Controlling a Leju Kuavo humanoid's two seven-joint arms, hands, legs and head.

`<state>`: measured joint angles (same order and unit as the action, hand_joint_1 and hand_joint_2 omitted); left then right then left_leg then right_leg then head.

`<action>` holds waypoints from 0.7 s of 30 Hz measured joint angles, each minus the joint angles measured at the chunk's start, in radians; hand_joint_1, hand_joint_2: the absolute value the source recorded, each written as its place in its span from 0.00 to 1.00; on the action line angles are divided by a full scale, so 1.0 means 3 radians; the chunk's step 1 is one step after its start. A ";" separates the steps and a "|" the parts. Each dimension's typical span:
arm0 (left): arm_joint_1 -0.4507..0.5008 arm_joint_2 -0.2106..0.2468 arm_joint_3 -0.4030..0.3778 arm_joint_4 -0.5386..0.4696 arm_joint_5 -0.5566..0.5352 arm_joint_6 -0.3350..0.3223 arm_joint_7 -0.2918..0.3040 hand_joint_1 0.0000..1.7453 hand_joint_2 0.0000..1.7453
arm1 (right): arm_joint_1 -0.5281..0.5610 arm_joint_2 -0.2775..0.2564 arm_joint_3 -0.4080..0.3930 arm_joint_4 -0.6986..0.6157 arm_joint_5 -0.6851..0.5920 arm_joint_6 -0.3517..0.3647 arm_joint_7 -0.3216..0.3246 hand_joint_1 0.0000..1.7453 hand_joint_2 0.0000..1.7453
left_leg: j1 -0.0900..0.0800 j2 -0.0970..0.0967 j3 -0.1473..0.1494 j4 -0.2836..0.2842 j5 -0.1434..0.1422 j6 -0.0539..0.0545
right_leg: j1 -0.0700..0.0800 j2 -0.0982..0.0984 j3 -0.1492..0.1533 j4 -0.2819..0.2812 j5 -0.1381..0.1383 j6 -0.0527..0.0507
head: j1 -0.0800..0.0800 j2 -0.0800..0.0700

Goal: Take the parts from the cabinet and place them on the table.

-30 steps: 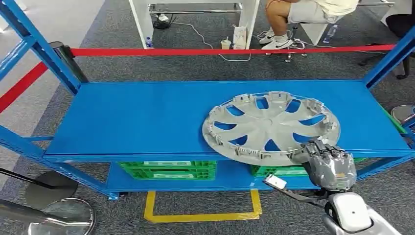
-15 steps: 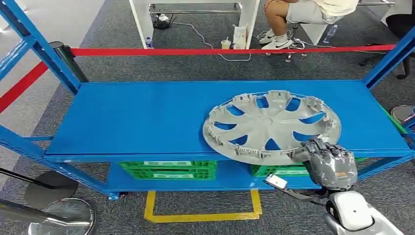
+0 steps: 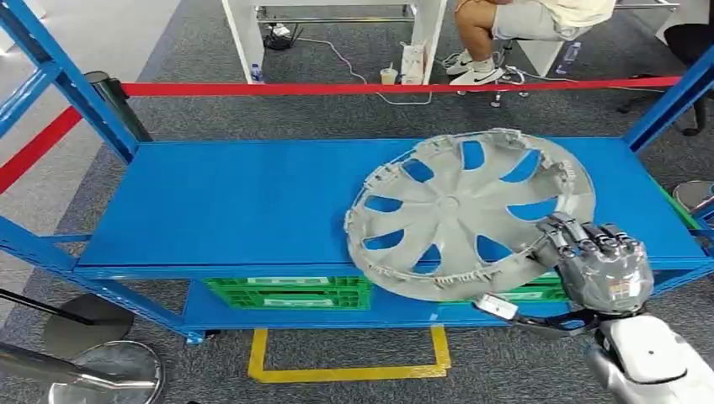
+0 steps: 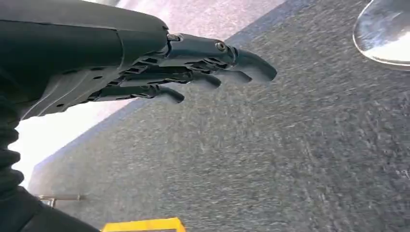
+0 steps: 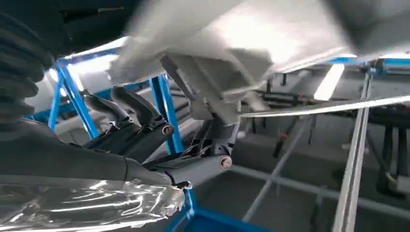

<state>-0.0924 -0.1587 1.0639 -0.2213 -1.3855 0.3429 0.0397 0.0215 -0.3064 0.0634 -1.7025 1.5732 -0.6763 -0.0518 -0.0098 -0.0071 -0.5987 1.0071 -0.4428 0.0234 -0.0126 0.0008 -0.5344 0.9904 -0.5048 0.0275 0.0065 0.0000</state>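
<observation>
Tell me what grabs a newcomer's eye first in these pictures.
The big grey hubcap dominates: it is tilted up off the blue shelf at its right half, with the right hand gripping its near right rim. Behind the shelf, a red barrier tape runs across the grey carpet, and a seated person's legs show at the top.

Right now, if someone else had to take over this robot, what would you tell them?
Right hand: grips the near right rim of the grey hubcap and has it tilted up, far edge raised off the blue shelf.
Left hand: holds nothing, fingers apart, hanging over grey carpet.
Done: hubcap grasped and partly lifted.
Left: pull it fully clear of the shelf and set it on the table. Green crates sit on the lower shelf.
</observation>
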 joint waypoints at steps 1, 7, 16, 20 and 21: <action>0.0000 -0.0004 -0.0001 0.0000 0.0000 0.0039 -0.0032 0.00 1.00 | 0.0004 0.0027 -0.0041 -0.0010 0.0000 -0.0004 -0.0032 1.00 1.00 | 0.0000 0.0000 0.0000 0.0000 0.0000 0.0000 | 0.0000 0.0000 0.0000 0.0000 0.0000 0.0000 | -0.0001 0.0000; 0.0001 -0.0043 -0.0001 0.0000 0.0010 0.0587 -0.0354 0.00 1.00 | 0.0218 0.0154 -0.0320 -0.0121 0.0003 -0.0005 -0.0141 1.00 1.00 | -0.0001 -0.0003 -0.0001 0.0000 -0.0002 0.0000 | -0.0001 -0.0002 0.0002 0.0000 -0.0003 0.0000 | -0.0001 0.0000; 0.0000 -0.0071 0.0005 0.0000 0.0053 0.0579 -0.0408 0.00 1.00 | 0.0339 0.0234 -0.0471 -0.0195 0.0004 -0.0005 -0.0157 1.00 1.00 | -0.0001 -0.0002 -0.0001 0.0000 -0.0002 0.0000 | 0.0000 -0.0002 0.0000 0.0000 -0.0003 0.0000 | 0.0000 0.0000; -0.0001 -0.0076 0.0008 0.0000 0.0060 0.0578 -0.0425 0.00 1.00 | 0.0347 0.0249 -0.0489 -0.0200 0.0004 -0.0005 -0.0159 1.00 1.00 | 0.0000 -0.0002 -0.0001 0.0000 -0.0002 0.0000 | 0.0000 -0.0002 0.0000 0.0000 -0.0004 0.0000 | 0.0000 0.0000; -0.0001 -0.0078 0.0009 0.0000 0.0065 0.0567 -0.0467 0.00 1.00 | 0.0349 0.0255 -0.0495 -0.0200 0.0004 -0.0005 -0.0167 1.00 1.00 | 0.0000 -0.0002 -0.0001 0.0000 -0.0002 0.0000 | 0.0000 -0.0002 -0.0001 0.0000 -0.0004 -0.0001 | 0.0000 0.0000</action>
<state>-0.0926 -0.1820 1.0666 -0.2213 -1.3660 0.5131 -0.1004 0.1262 -0.2300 -0.0851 -1.7624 1.5743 -0.6779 -0.1019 -0.0098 -0.0077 -0.5990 1.0071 -0.4434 0.0234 -0.0126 0.0001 -0.5347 0.9904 -0.5059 0.0273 0.0065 0.0000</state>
